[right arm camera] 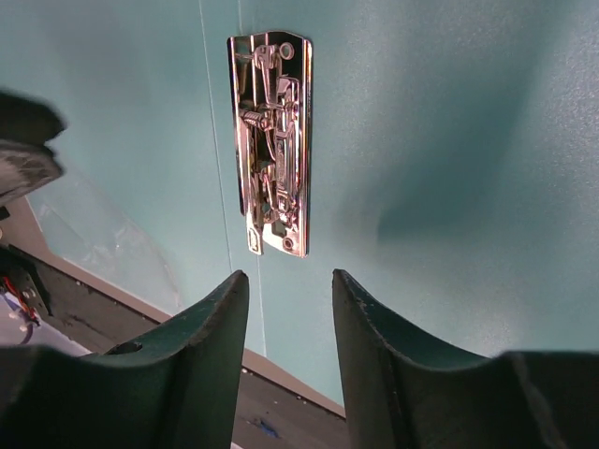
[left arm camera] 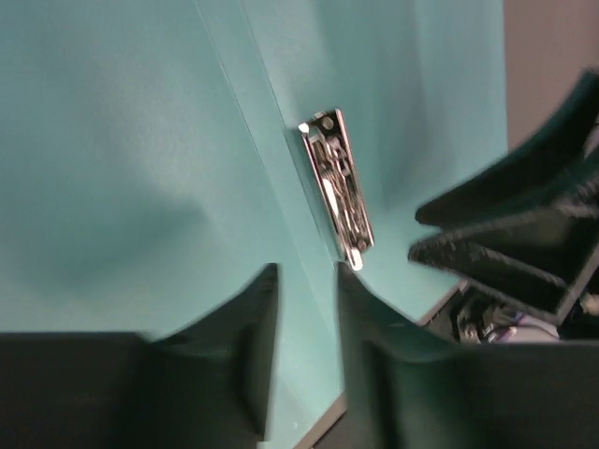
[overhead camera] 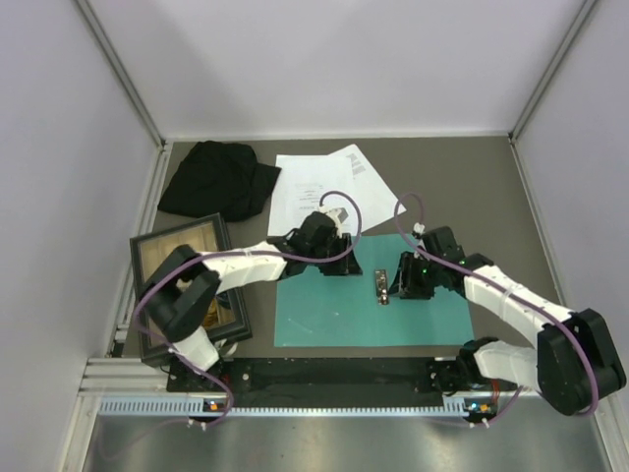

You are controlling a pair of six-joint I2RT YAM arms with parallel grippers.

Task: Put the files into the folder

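The teal folder (overhead camera: 324, 315) lies open and flat in front of the arms, with a shiny metal clip (overhead camera: 380, 286) along its middle crease. The files (overhead camera: 319, 182), white printed sheets, lie in a loose pile behind the folder's far edge. My left gripper (overhead camera: 344, 261) is low over the folder's far left part, open and empty (left arm camera: 307, 281), with the clip (left arm camera: 337, 192) just ahead of it. My right gripper (overhead camera: 403, 280) is just right of the clip, open and empty (right arm camera: 288, 281), its fingertips close before the clip (right arm camera: 271, 140).
A black cloth (overhead camera: 218, 179) lies at the back left. A dark-framed wooden tray (overhead camera: 187, 285) sits at the left, under the left arm. Grey walls close in the table on three sides.
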